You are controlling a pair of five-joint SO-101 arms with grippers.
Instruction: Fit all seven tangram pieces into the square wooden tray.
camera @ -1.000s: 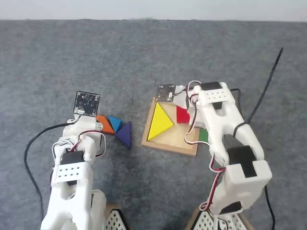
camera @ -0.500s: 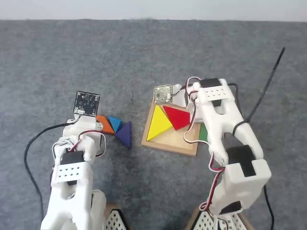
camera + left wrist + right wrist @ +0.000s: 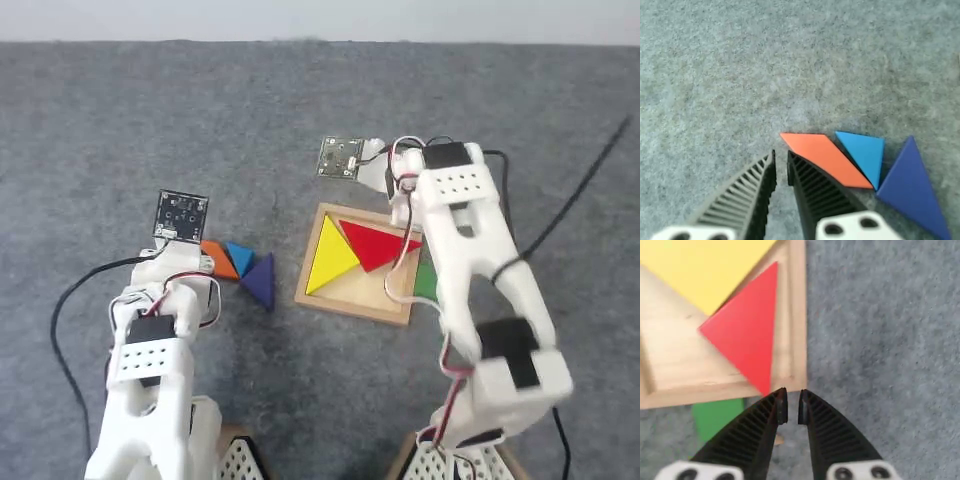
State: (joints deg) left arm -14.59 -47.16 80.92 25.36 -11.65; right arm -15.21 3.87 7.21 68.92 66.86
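Note:
The square wooden tray holds a large yellow triangle and a large red triangle lying side by side. My right gripper is shut and holds nothing, its tips over the tray's corner by the red triangle's tip. A green piece lies on the carpet against the tray's right side, partly under the right arm. Left of the tray lie an orange parallelogram, a light blue triangle and a dark blue triangle. My left gripper is shut and empty beside the orange piece's corner.
Grey carpet covers the whole table, with open room behind the tray and at the far left. The right arm stretches over the tray's right edge. Black cables trail beside both arm bases.
The right arm has drawn back toward the tray's far right corner, uncovering the red triangle, which now lies free in the tray. The left arm has not moved.

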